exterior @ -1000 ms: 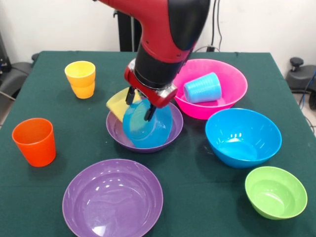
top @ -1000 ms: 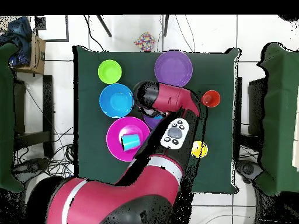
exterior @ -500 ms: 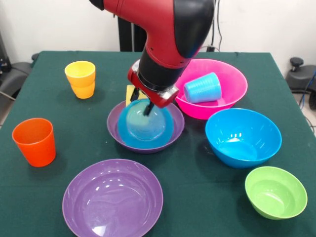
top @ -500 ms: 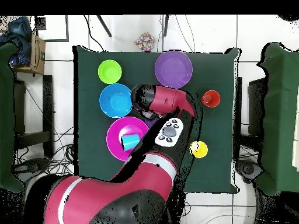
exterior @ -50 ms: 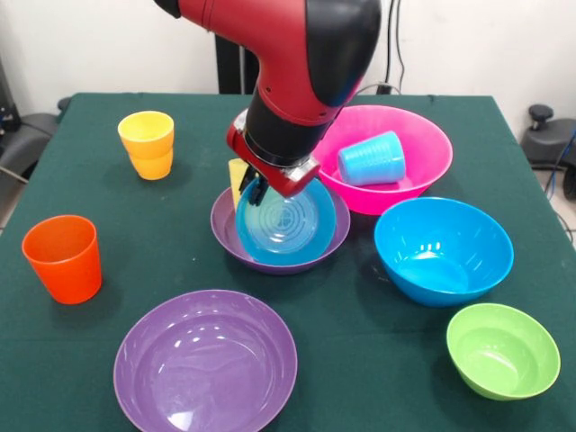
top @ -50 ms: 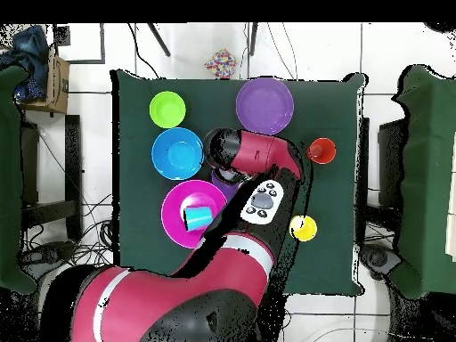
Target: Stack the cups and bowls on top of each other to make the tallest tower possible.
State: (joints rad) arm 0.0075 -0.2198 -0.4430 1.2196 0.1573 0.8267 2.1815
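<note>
In the front view my gripper [exterior @ -50 ms: 256, 191] is shut on the far-left rim of the small blue bowl [exterior @ -50 ms: 288, 223]. That bowl sits tilted, its hollow facing the camera, inside a shallow purple bowl [exterior @ -50 ms: 225, 236] at mid table. The pale yellow cup [exterior @ -50 ms: 236, 175] shows just behind my fingers, mostly hidden. The light blue cup [exterior @ -50 ms: 371, 159] lies on its side in the big pink bowl [exterior @ -50 ms: 423, 148]. To the left stand two nested amber cups [exterior @ -50 ms: 147, 144] and the orange cup [exterior @ -50 ms: 63, 257]. In the overhead view my arm [top @ -50 ms: 254, 160] covers the gripper and the held bowl.
A second purple bowl [exterior @ -50 ms: 205, 362] sits at the front, the big blue bowl [exterior @ -50 ms: 443, 250] and the small green bowl [exterior @ -50 ms: 502, 349] at the front right. From above: green bowl [top @ -50 ms: 167, 109], blue bowl [top @ -50 ms: 177, 153], pink bowl [top @ -50 ms: 175, 203], purple bowl [top @ -50 ms: 264, 105].
The small blue bowl went from tilted to flat in the purple bowl, then tilted up again. Both bowls slid a little to the right in the front view.
</note>
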